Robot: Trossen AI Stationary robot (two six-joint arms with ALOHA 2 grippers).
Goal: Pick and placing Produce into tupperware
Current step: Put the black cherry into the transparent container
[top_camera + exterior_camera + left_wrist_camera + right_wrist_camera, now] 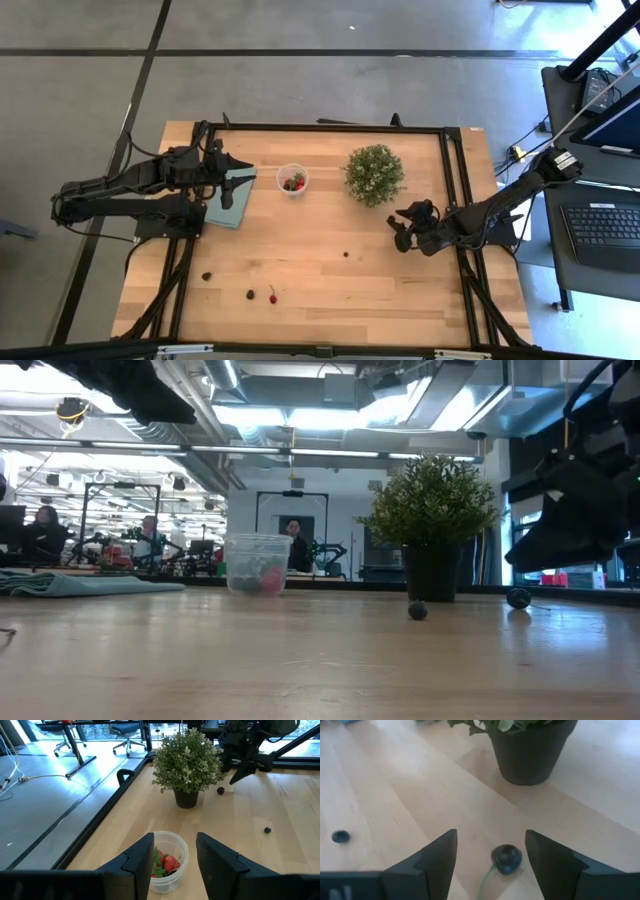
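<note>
The left claw [240,172] hangs open and empty over the teal mat [229,200], pointing at the upright tupperware [293,179] with red produce [169,863] inside. The right claw [490,851] is open around a dark berry [506,857] on the tabletop [330,280].

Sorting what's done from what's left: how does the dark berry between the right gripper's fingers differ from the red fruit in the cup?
The dark berry is blackish, alone and lies on the bare table; the red fruit is bright red, bunched with greenish bits inside the clear cup. The berry sits between the right gripper's open fingers; the cup lies ahead of the left gripper. Neither is gripped.
</note>
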